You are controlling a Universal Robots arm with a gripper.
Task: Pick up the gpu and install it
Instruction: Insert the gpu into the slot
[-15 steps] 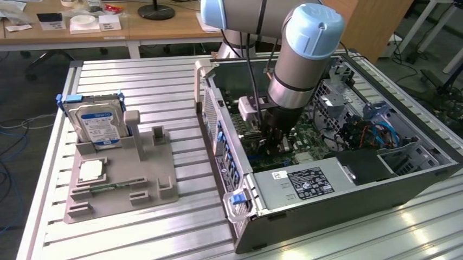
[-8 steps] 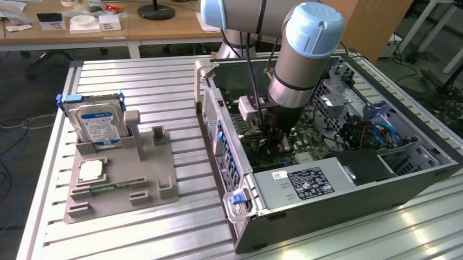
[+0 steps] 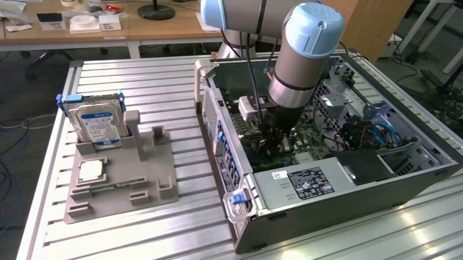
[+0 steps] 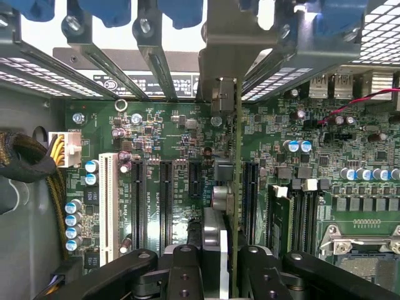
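This was a robotics lab or test workshop; a worktop [image 3: 145,76] of ribbed aluminium profiles carried an opened computer case [image 3: 326,162] and a grey fixture tray [image 3: 119,179] holding a hard drive [image 3: 97,122]; a robot arm [image 3: 300,54] with pale blue joint caps reached into the case; wooden desks [image 3: 108,30] with small boxes stood behind; loose cables [image 3: 11,162] trailed over the floor.

Wooden desks [image 3: 130,30] stand behind the slatted metal table [image 3: 166,81], over grey floor [image 3: 21,86].
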